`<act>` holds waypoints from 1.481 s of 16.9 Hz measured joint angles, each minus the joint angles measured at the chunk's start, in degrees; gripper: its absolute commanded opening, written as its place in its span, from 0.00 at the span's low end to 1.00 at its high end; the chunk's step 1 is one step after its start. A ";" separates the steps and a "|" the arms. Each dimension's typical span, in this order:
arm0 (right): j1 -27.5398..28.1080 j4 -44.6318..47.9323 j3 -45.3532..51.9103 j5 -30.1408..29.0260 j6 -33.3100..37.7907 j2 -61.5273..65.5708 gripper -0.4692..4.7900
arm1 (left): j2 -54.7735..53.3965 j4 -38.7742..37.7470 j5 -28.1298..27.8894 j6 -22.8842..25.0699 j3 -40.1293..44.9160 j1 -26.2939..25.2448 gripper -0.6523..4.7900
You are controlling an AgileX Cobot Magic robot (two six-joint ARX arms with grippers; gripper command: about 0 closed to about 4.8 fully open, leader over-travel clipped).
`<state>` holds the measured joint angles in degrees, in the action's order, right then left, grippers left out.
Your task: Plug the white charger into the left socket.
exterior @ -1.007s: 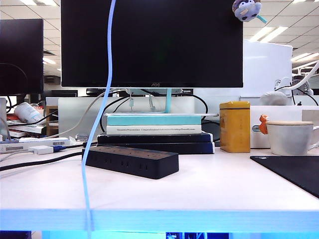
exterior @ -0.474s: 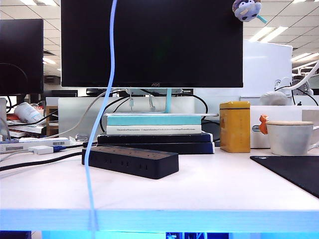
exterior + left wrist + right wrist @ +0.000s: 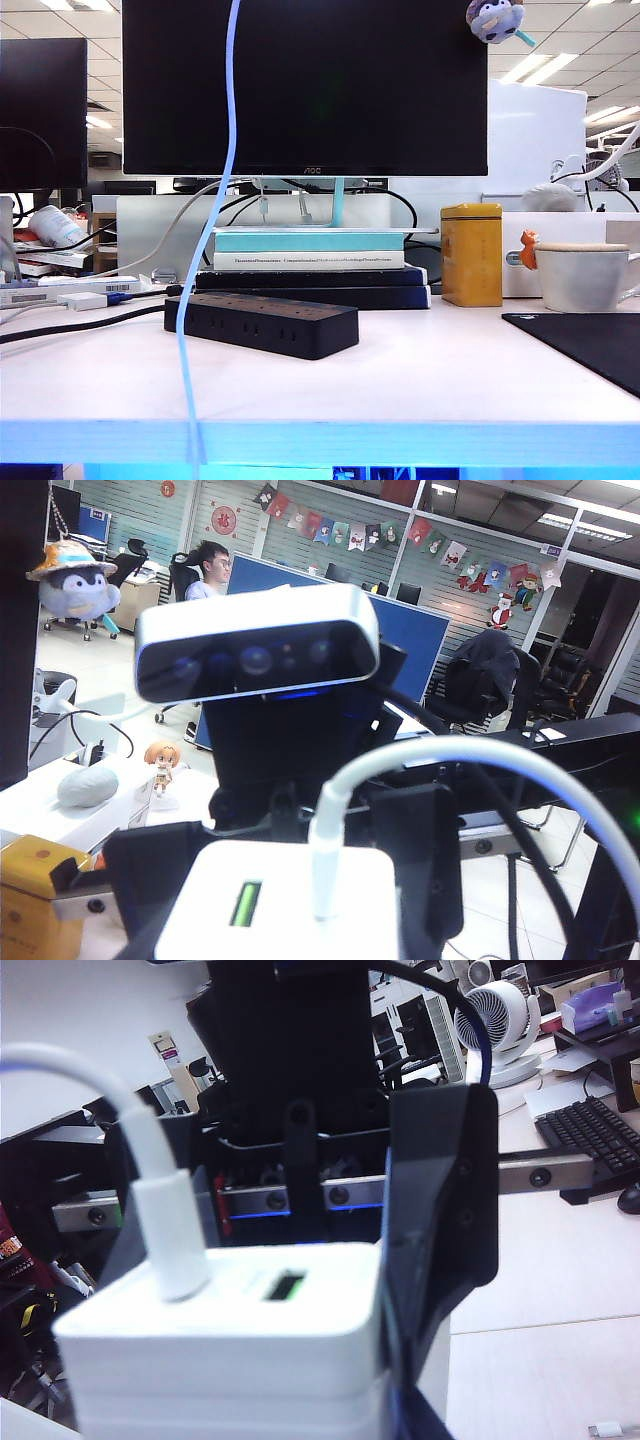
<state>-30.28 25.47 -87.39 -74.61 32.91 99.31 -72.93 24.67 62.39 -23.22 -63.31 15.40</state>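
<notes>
left wrist view: left gripper (image 3: pixel 285 880) and right gripper (image 3: pixel 270 1300) both clamp white charger (image 3: pixel 290 905), above black power strip (image 3: pixel 262 324).

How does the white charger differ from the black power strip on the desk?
The white charger is boxy and pale; the black power strip is long, low and dark. The charger sits between the left gripper and right gripper fingers; the strip lies on the desk. Both trail a cord.
</notes>
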 measured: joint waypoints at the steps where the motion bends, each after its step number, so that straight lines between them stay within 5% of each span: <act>1: 0.28 -0.22 0.00 -0.26 0.52 0.00 0.63 | 0.00 0.20 0.13 0.33 0.00 0.02 0.27; 5: 0.87 -1.16 -0.04 -1.46 2.03 -0.07 0.63 | -0.11 0.98 0.94 1.66 0.00 0.15 0.27; 7: 0.90 -1.33 -0.04 -1.57 1.77 -0.07 0.76 | -0.13 1.01 1.01 1.33 0.00 0.15 0.27; 12: 1.44 -1.46 -0.04 -2.54 -1.40 -0.17 0.76 | -0.09 1.31 2.56 1.53 0.00 -0.04 0.27; 16: 1.40 -1.40 -0.04 -2.64 -3.06 -0.28 0.44 | -0.13 1.01 2.34 1.27 0.02 -0.09 0.27; 22: 1.42 -1.03 -0.13 -1.68 -4.31 -0.28 0.34 | -0.13 0.35 0.96 0.44 0.02 -0.11 0.27; 23: 1.42 -1.33 -0.13 -1.64 -4.39 -0.28 0.34 | -0.13 0.31 0.96 0.42 0.02 -0.11 0.30; 24: 1.42 -1.53 -0.13 -1.64 -4.46 -0.28 0.34 | -0.13 0.11 0.92 0.42 0.02 -0.11 0.64; 25: 1.42 -1.53 -0.13 -1.62 -4.48 -0.28 0.34 | -0.13 -0.02 0.87 0.42 0.02 -0.11 0.80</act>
<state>-28.86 23.94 -87.53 -76.23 28.42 99.02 -73.06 24.64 63.26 -22.81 -63.29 15.29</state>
